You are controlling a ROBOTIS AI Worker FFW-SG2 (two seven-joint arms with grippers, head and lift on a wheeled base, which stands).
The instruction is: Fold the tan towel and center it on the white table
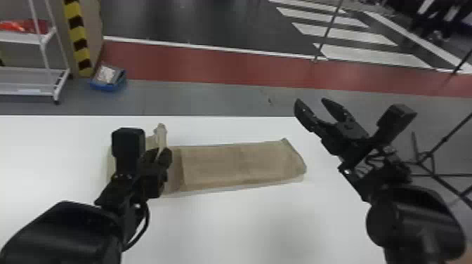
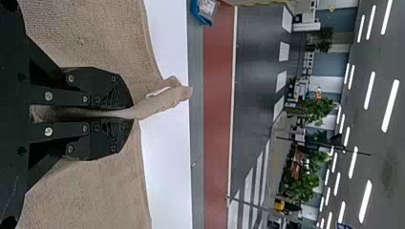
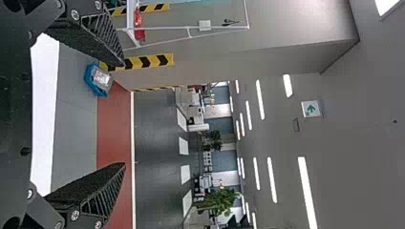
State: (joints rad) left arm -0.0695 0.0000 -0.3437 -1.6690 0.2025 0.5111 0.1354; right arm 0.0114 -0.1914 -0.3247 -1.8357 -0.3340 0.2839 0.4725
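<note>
Left wrist view has my left pincer [image 2: 130,113] squeezed on the tan towel [image 2: 95,33], which lies on the white table [image 2: 167,52], so a hard tug could pull its folded part crooked.

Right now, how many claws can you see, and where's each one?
2. The left claw is at the left part of the towel, pinching a raised bit of it. The right claw hangs open, off to the towel's right.
</note>
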